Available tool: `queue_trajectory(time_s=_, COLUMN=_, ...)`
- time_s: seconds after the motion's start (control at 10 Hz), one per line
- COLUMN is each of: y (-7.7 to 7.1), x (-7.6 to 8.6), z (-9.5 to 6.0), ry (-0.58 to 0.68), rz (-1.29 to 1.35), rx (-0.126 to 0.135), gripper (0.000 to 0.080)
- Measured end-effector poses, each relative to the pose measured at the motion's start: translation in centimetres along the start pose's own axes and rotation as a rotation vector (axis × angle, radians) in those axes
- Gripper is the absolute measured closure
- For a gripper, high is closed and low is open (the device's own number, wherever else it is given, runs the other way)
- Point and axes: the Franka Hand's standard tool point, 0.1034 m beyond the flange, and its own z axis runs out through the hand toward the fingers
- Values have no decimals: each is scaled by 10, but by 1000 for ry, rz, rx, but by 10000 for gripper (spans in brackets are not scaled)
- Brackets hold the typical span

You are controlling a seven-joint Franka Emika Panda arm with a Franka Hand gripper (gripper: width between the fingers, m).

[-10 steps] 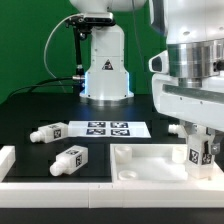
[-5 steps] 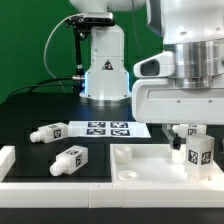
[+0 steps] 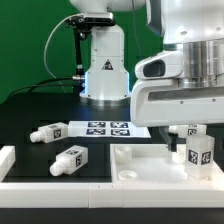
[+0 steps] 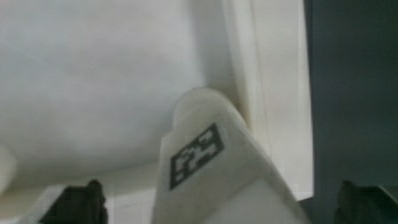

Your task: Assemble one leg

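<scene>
A white leg with a black-and-white tag stands upright on the large white panel at the exterior view's right. My gripper hangs just above it, jaws open. In the wrist view the leg sits between my two dark fingertips, with a gap on each side, and my gripper touches nothing. Two more legs lie on the black table at the exterior view's left, one farther back and one nearer the front.
The marker board lies on the table in front of the robot base. A white raised rim runs along the front left. The panel has a hole near its left side.
My gripper has opened around the leg on the panel. The leg stays standing there. The other legs have not moved.
</scene>
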Motion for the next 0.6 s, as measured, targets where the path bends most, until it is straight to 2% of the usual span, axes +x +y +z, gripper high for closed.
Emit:
queue_trajectory(time_s=0.1, y=-2, x=1, z=-1, ry=2, rz=-161, rx=-8, gripper=151)
queue_trajectory(time_s=0.2, y=-1, x=0, z=0, ry=1, rz=-103, rx=-3, gripper=151)
queue_trajectory(time_s=0.3, y=-1, x=0, z=0, ry=1, rz=-85, rx=-3, gripper=242)
queue_trajectory(time_s=0.4, y=-1, x=0, z=0, ry=1, rz=-51, rx=-2, gripper=242)
queue_trajectory(time_s=0.5, y=-2, x=0, z=0, ry=1, rz=29, rx=-2, gripper=425)
queue_trajectory(time_s=0.6, y=0, x=0, z=1, ry=1, rz=115, rx=-5, gripper=512)
